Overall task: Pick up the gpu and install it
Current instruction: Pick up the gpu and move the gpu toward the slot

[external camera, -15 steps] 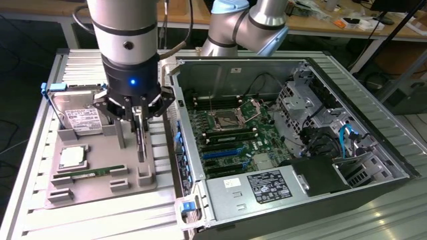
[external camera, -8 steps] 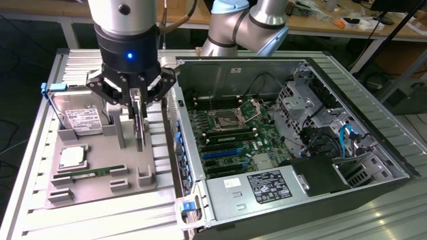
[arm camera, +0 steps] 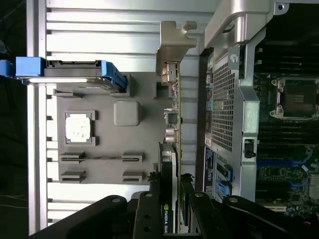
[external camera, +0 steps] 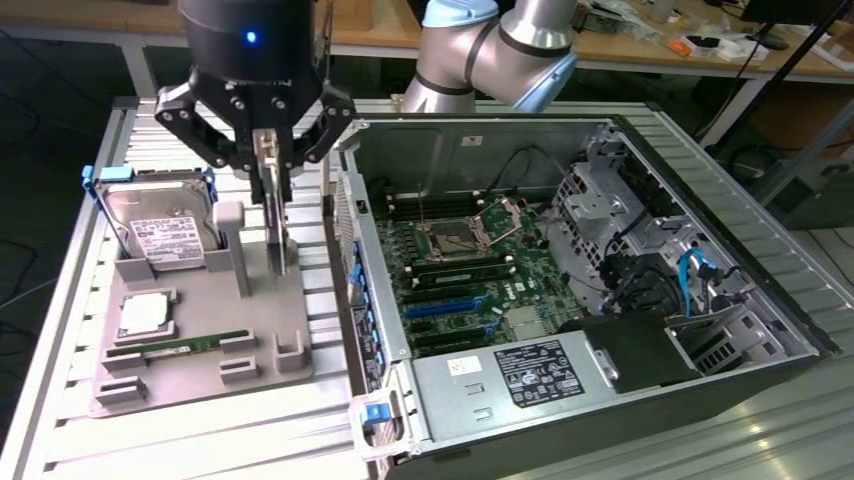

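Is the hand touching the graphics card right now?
Touching. In the wrist view the hand clamps the graphics card from both sides.

Silver arm (external camera: 527, 45), pale-blue joint cap (external camera: 461, 12), black jaws

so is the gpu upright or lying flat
Upright, on edge: the gpu stands thin and vertical, gripped in the tool over the grey tray.

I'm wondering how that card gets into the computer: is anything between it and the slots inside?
Yes. The gpu, held upright in the gripper, is outside the open case. The case's perforated wall rises between it and the motherboard slots. The case's upward side is open.
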Tool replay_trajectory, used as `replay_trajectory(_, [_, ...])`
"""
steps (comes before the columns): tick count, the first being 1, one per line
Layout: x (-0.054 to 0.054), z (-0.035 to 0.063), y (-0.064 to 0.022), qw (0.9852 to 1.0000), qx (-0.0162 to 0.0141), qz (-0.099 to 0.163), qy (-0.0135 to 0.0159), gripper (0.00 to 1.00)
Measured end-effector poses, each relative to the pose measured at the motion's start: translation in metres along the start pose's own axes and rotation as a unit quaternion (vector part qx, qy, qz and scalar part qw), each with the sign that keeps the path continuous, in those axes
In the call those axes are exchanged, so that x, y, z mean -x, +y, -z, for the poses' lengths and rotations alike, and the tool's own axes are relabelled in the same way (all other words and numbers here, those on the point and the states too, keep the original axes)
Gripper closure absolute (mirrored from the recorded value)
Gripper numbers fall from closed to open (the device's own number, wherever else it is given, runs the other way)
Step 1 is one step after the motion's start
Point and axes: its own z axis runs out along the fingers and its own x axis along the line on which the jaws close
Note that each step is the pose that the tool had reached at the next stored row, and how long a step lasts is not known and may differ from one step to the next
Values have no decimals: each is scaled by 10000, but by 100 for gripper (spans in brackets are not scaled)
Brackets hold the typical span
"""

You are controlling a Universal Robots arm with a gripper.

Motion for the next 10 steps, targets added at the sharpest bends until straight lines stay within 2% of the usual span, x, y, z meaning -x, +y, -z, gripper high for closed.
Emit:
replay_trajectory(2, [1,106,2,10000,-18,0,1,73])
replay_trajectory(6, [2,258,5,10000,-40,0,1,73])
replay_trajectory(10, [36,339,6,10000,-64,0,1,73])
